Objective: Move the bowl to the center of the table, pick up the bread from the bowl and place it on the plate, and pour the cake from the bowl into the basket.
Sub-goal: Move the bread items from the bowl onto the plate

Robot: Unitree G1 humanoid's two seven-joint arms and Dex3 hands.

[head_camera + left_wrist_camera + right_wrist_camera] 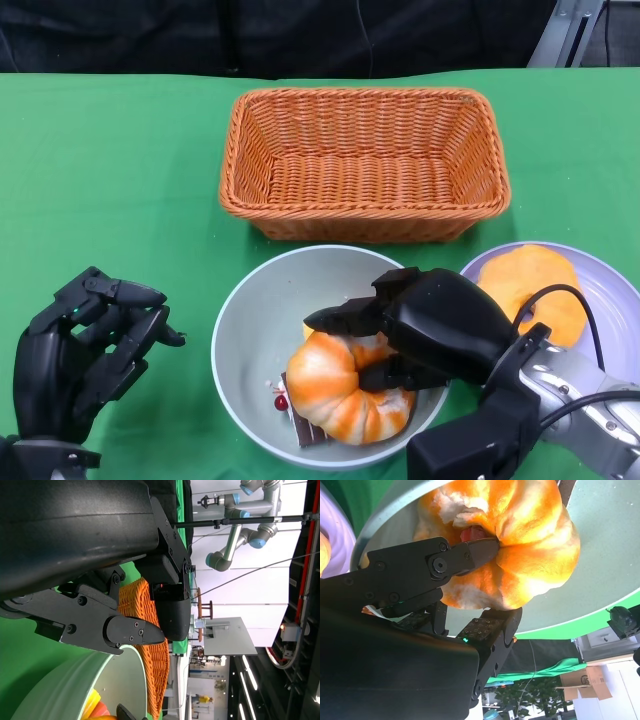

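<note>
- Orange-and-white swirled bread point(345, 385) is sitting in the pale grey bowl point(245, 330), which is parked on the green table point(110, 180) near the front edge, just in front of the basket.
- The right hand point(425, 330) is being set around it, not yet closed: one finger is being held at the loaf's outer back edge, and the wrist view shows a fingertip dug into the bread's centre dimple point(485, 542).
- Tucked under the bread, a dark slice of cake point(300, 425) with a red bit on it is peeking out.
- Just right of the bowl, the lavender plate point(610, 300) is being taken up by another orange bun point(530, 290).
- Behind the bowl, the woven orange basket point(365, 165) is being left with nothing visible inside.
- Off to the left, the left hand point(80, 345) is being held well above the cloth, fingers curled nearly closed and holding nothing.
</note>
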